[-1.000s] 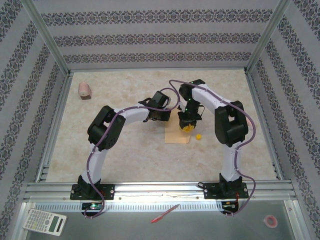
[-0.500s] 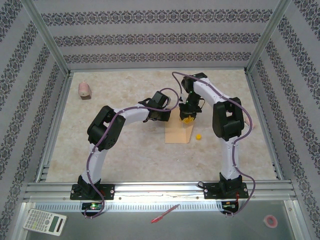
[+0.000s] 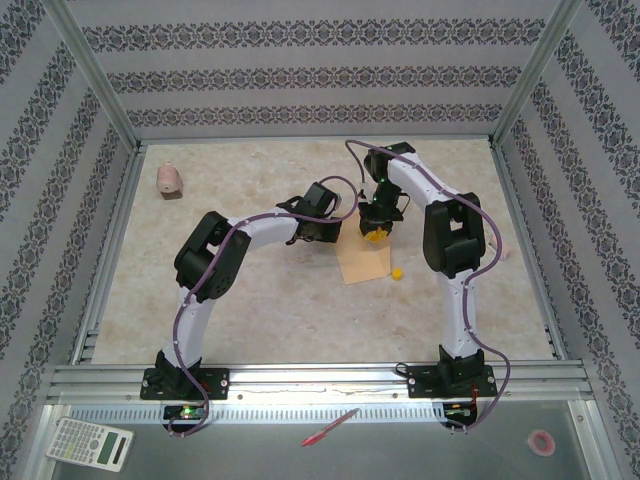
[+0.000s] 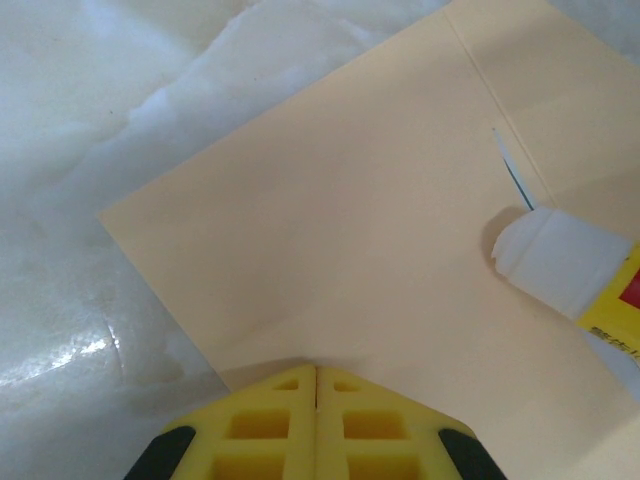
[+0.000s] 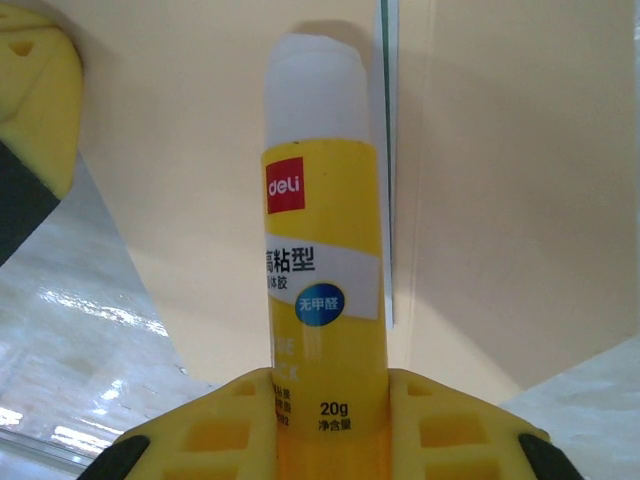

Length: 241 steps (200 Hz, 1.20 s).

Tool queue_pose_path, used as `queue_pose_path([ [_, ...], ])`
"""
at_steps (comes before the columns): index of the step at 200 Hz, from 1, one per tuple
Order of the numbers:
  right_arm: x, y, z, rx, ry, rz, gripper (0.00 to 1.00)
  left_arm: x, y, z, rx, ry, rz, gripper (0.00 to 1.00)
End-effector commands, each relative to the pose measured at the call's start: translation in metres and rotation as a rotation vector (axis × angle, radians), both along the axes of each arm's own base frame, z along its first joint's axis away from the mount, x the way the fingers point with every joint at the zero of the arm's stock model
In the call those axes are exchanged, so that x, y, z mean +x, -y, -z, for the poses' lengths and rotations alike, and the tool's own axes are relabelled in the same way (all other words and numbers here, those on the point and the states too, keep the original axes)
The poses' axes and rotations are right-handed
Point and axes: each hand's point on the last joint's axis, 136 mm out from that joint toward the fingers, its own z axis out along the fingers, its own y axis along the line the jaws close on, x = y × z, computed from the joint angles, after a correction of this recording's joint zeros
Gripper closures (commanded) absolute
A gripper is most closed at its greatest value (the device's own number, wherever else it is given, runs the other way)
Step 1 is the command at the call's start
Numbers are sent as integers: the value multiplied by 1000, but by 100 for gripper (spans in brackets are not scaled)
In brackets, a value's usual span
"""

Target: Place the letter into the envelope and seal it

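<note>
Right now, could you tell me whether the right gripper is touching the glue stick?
Touching. The right wrist view shows the glue stick clamped between the yellow fingers of the right gripper, its white tip over the envelope.

Your left arm (image 3: 262, 228) and right arm (image 3: 458, 312) wear white shells between bulky black joints. A purple cable (image 3: 179, 332) loops along each, above black base plates (image 3: 160, 384). The left tool (image 4: 316, 372) and right tool (image 5: 325, 400) end in yellow fingers (image 4: 260, 428) with square pockets and black corners.
</note>
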Motion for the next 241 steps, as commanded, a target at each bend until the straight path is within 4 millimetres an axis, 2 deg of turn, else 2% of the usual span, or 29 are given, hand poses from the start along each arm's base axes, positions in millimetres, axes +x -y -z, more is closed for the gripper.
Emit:
queue_pose_path([
  [1,-7,13,5,-48,-1,-8,96,-15,-9,14,49,-49,-7,100],
  [77,-62,14,-5,-35,-63,-20,95,-14,-8,13,39,-55,-19,100],
  [123,-87,12,-12,-38,-88,-39,95,-13,-8,11,37,-53,-21,100],
  [170,-93,11,-10,-38,-114,-48,95,-14,-7,10,32,-52,-21,100],
  [241,-74,11,3,-57,-121,-56,95,-14,-6,8,30,-41,-2,100],
])
